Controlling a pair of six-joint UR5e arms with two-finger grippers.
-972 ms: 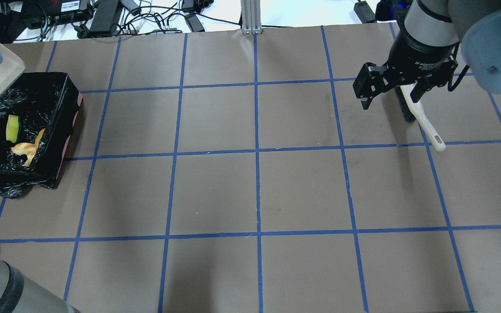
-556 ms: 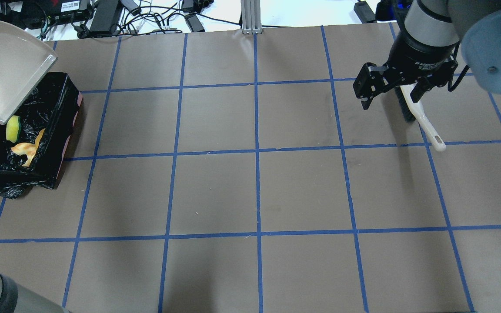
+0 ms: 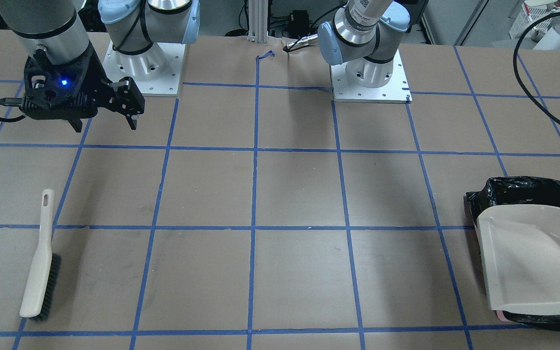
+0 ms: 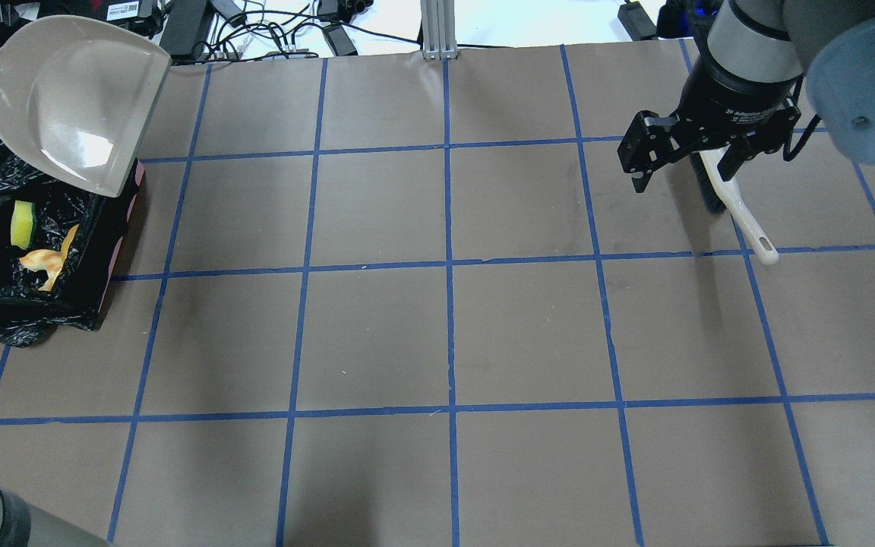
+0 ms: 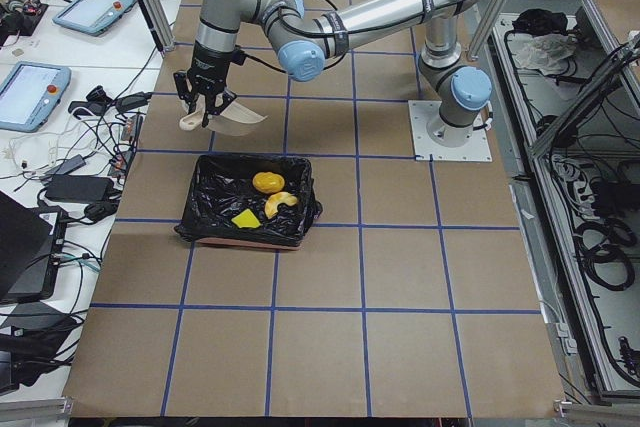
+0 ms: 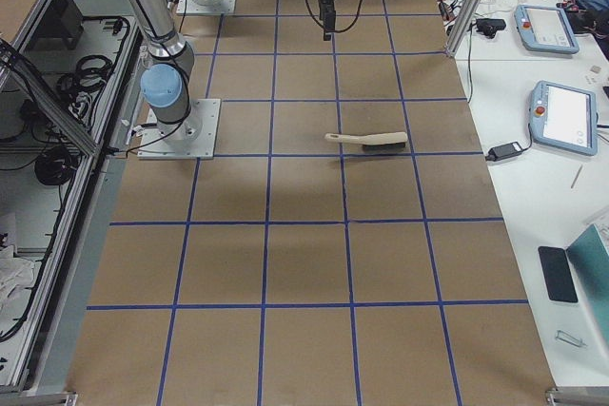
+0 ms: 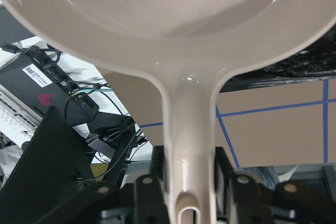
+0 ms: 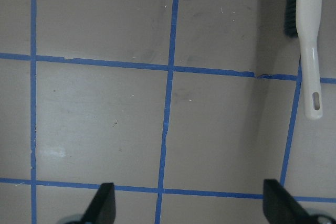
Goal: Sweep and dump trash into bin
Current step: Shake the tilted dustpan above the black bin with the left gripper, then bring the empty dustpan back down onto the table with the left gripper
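robot lab: taped table [image 4: 377, 334], teach pendants [image 6: 563, 117]

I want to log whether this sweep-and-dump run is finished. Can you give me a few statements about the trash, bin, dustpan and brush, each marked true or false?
1. All three pieces of trash lie inside the bin. True.
2. The right gripper holds the brush. False: it is open and empty, and the brush lies on the table.
3. The left gripper is shut on the dustpan handle. True.
4. The dustpan rests flat on the table. False: it is held in the air by the bin.
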